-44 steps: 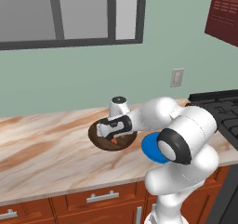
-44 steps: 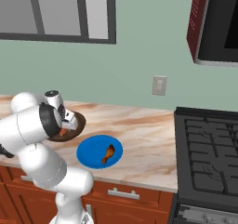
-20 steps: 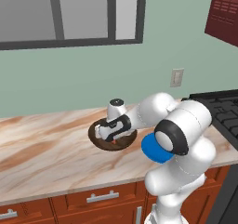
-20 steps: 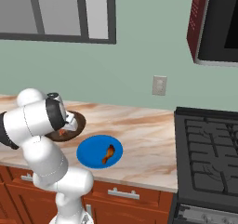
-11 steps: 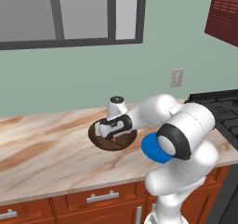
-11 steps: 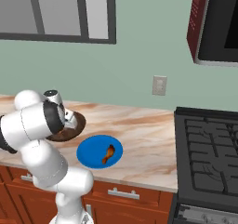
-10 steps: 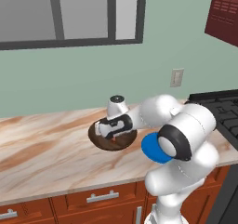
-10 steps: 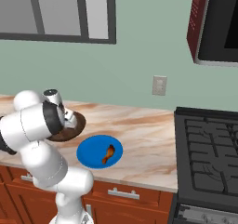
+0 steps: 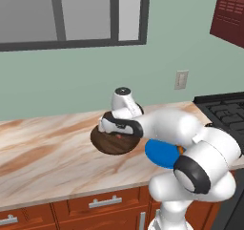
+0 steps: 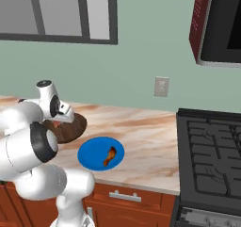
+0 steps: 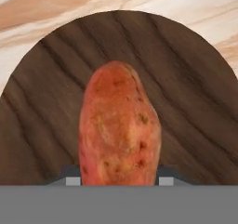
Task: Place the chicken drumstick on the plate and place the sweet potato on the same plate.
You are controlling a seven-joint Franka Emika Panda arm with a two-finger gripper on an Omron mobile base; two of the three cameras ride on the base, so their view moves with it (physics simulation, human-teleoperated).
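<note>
The reddish-orange sweet potato [image 11: 120, 125] stands between my gripper's [image 11: 120, 181] two dark fingertips [image 11: 73, 180], which press on its sides. It is over the dark wooden dish [image 11: 195, 93]; I cannot tell whether it still touches the wood. From the base, my gripper [image 9: 114, 130] hangs low over that dish [image 9: 112, 144]. The blue plate [image 10: 94, 150] lies to the right of the dish, with the chicken drumstick [image 10: 110, 156] lying on it. My forearm hides part of the plate [image 9: 159, 153] in the left base view.
The marble counter [image 9: 43, 152] runs left from the dish. A black stove [image 10: 212, 146] stands at the right, with a wall outlet [image 10: 161, 86] behind the counter. Brown drawers [image 9: 102, 203] run below the counter's front edge.
My arm's elbow has shifted to one side. The hand stays over the wooden dish, with its jaws set as before on the sweet potato.
</note>
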